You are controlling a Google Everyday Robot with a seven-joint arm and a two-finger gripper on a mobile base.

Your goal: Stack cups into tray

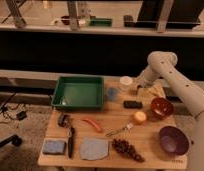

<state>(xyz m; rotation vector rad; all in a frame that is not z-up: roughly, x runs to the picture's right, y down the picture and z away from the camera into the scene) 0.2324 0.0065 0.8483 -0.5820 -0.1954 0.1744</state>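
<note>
The green tray [79, 93] sits at the back left of the wooden table, with nothing in it. To its right stands a grey-blue cup [112, 93], and a cream-white cup [126, 82] stands a little farther back. A steel cup is not clearly visible; the arm's end covers that spot. My gripper [137, 87] hangs at the end of the white arm, low over the table just right of the cream-white cup, open with nothing seen in it.
A red-orange bowl [161, 107] and a dark purple bowl [173, 140] stand on the right. A black block [132, 104], a small orange thing [140, 117], a fork [120, 131], grapes [126, 148], a grey-blue mat [94, 148], a sponge [54, 146] and a yellowish thing [156, 90] lie around.
</note>
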